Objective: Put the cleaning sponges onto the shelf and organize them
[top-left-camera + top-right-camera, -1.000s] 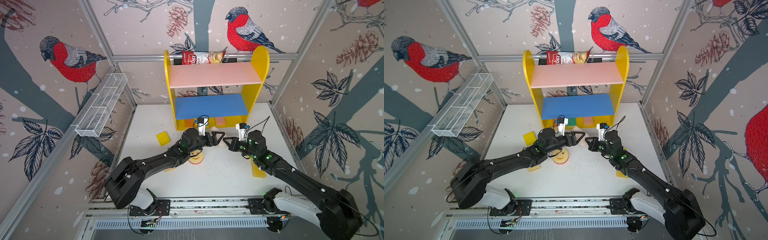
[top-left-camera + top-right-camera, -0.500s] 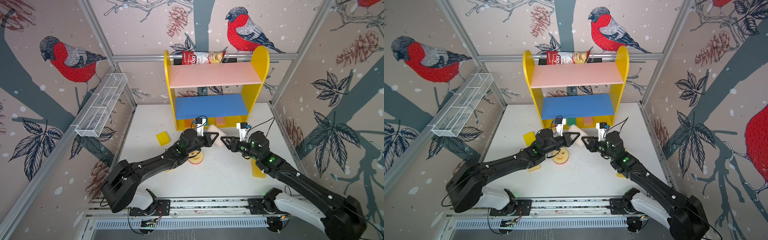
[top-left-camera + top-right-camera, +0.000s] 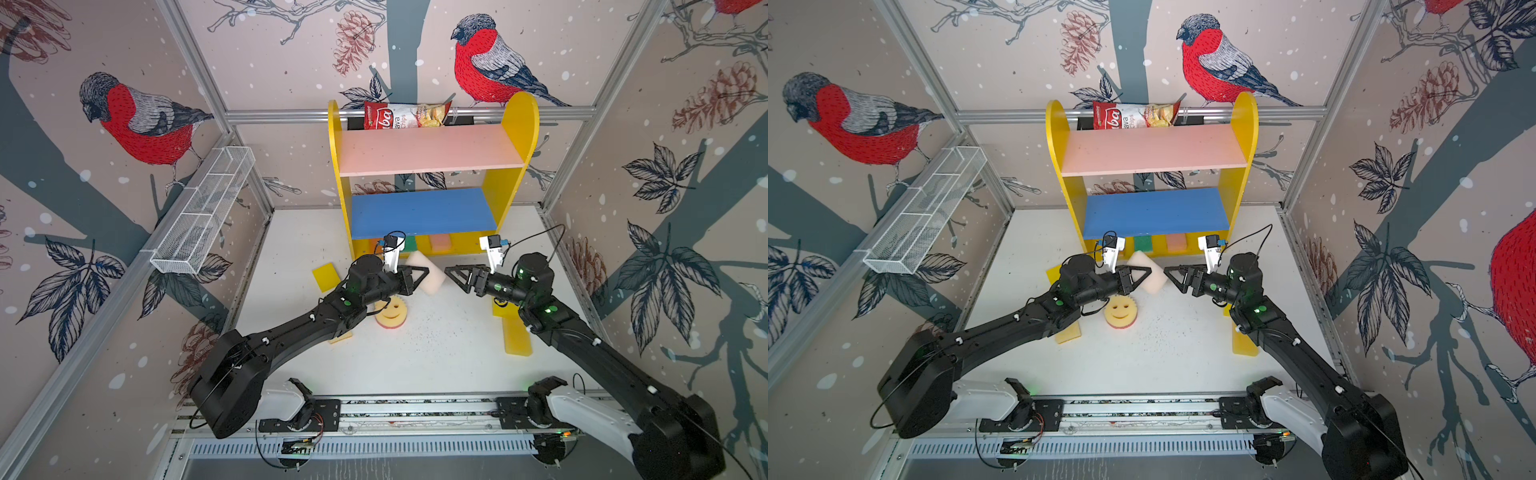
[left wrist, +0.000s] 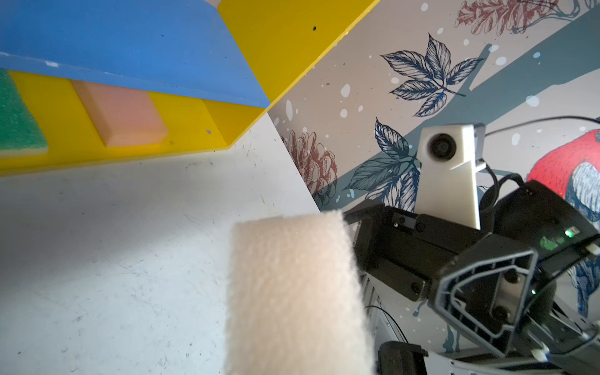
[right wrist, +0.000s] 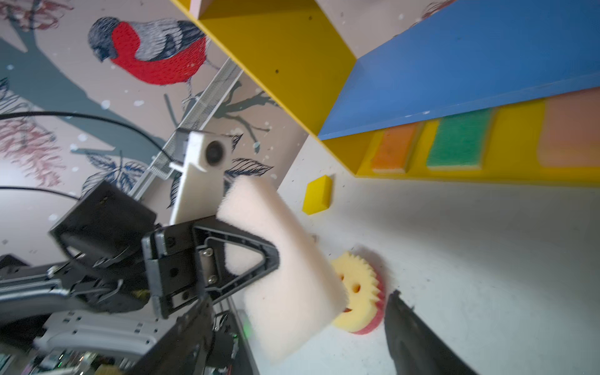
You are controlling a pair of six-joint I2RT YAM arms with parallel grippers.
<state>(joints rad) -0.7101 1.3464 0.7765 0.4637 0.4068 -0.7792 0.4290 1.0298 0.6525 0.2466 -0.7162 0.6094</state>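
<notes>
In front of the shelf (image 3: 519,137), above the white table (image 3: 436,365), the left gripper (image 3: 423,276) is pinching a cream sponge (image 3: 432,275) by 1 end, its jaws squeezed narrow into the foam. The sponge is hanging tilted in the air, clear of the table. In the right wrist view most of its length is sticking out past the black fingertips (image 5: 274,259).

The right gripper (image 3: 451,277) is facing it from the opposite side, its jaws standing wide and holding nothing. In both top views its tips are sitting just beside the sponge's free end without touching it.

On the shelf's yellow base, under the blue board, 3 sponges are lying flat in a row: an orange sponge (image 5: 394,147), a green sponge (image 3: 410,243) and a salmon sponge (image 3: 439,242). A chips bag (image 3: 405,115) is resting at the back of the pink top board.

More sponges are lying on the table. A round smiley sponge (image 3: 1120,312) is sitting just below the left gripper. A yellow sponge (image 3: 326,276) is lying near the shelf's left foot, and a second yellow sponge (image 3: 1069,332) is poking out from under the left arm. A long yellow sponge (image 3: 517,336) is lying beside the right arm. A wire basket (image 3: 203,212) is hanging on the left wall.
</notes>
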